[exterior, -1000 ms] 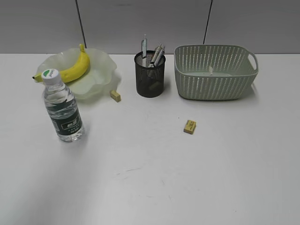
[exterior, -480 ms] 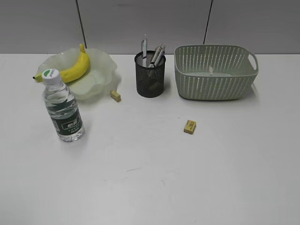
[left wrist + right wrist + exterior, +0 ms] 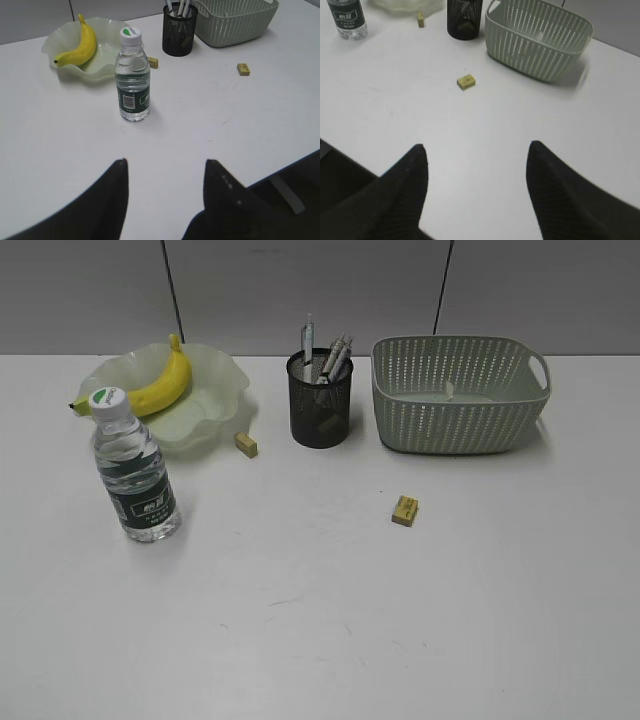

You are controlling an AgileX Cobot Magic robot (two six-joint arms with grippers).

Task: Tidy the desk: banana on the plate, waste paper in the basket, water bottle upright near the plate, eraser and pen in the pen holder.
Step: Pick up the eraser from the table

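The banana (image 3: 165, 382) lies on the pale green plate (image 3: 215, 400). The water bottle (image 3: 135, 472) stands upright in front of the plate. The black mesh pen holder (image 3: 320, 400) holds several pens. One yellow eraser (image 3: 246, 444) lies beside the plate, another eraser (image 3: 404, 510) lies mid-table. The green basket (image 3: 458, 392) holds a scrap of paper. My left gripper (image 3: 165, 162) is open and empty, well short of the bottle (image 3: 133, 75). My right gripper (image 3: 476, 147) is open and empty, short of the mid-table eraser (image 3: 465, 81). Neither arm shows in the exterior view.
The white table's near edge (image 3: 280, 167) shows in the left wrist view. The basket (image 3: 537, 37) stands at the back right beside the pen holder (image 3: 464, 19). A grey wall runs behind the table.
The water bottle has not shifted between frames; a shadow over the front left of the table has gone. Nothing else has moved either.
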